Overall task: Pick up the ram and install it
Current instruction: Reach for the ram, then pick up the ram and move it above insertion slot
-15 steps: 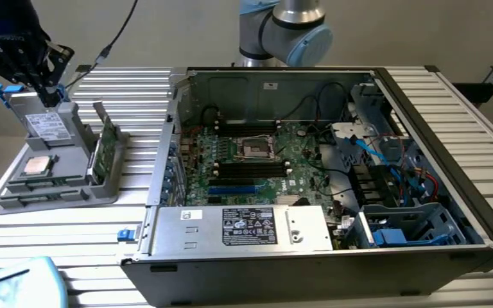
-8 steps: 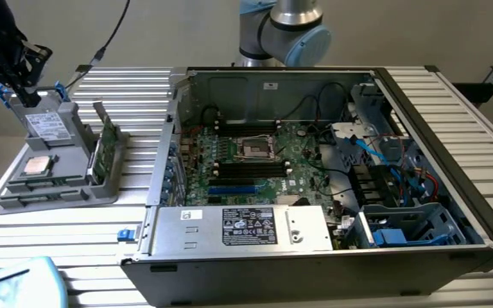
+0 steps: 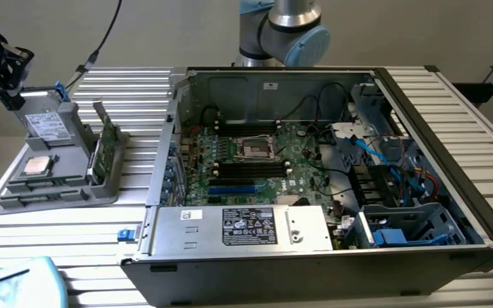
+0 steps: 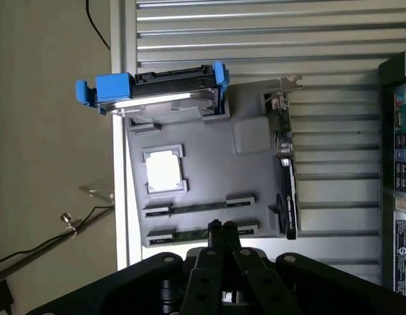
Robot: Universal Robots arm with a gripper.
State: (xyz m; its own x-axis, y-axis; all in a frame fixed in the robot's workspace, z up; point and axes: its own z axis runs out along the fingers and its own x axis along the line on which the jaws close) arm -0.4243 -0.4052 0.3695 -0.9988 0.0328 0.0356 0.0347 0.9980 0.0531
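Two ram sticks (image 4: 189,235) lie edge-up in slots at one end of a grey tray (image 4: 209,177). In the exterior view, the ram (image 3: 48,184) is at the tray's near end, at that view's left. My gripper (image 4: 221,228) hangs well above the tray. Its dark fingers are pressed together over the ram slots and hold nothing. In the exterior view, the gripper (image 3: 8,96) is at the top left. The open computer case (image 3: 315,173) holds the green motherboard (image 3: 268,176).
The tray also carries an upright hard drive with blue rails (image 4: 157,95), a square silver processor (image 4: 164,169) and an upright green expansion card (image 4: 288,177). The power supply (image 3: 242,228) sits at the case front. A slatted metal table (image 3: 67,231) lies underneath.
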